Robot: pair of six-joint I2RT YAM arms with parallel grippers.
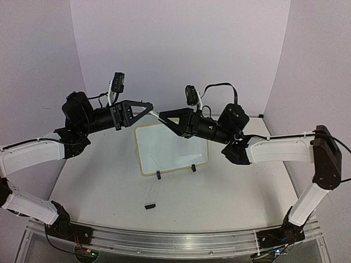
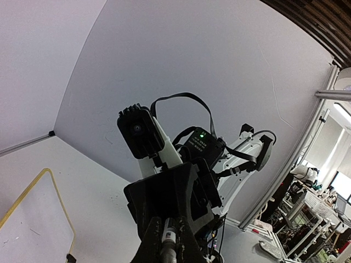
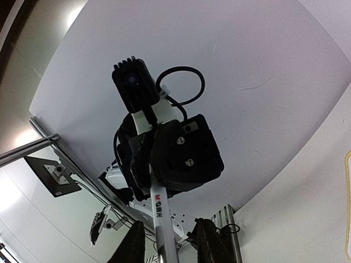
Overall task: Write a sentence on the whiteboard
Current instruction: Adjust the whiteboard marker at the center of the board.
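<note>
The whiteboard [image 1: 171,147] stands tilted on two black clip feet at mid-table, its yellow rim [image 2: 61,211] also at the lower left of the left wrist view. No sentence is in view on its white face. Above its far edge both arms meet tip to tip. My left gripper [image 1: 150,106] [image 2: 168,222] is shut on a white marker [image 1: 157,113] [image 2: 168,240]. The marker [image 3: 160,211] reaches out between the fingers of my right gripper [image 1: 163,115] [image 3: 171,226]. Those fingers stand apart, with a gap on each side of the barrel.
A small black cap-like piece [image 1: 149,206] lies on the table in front of the board. White walls close in the back and both sides. An aluminium rail [image 1: 175,238] runs along the near edge.
</note>
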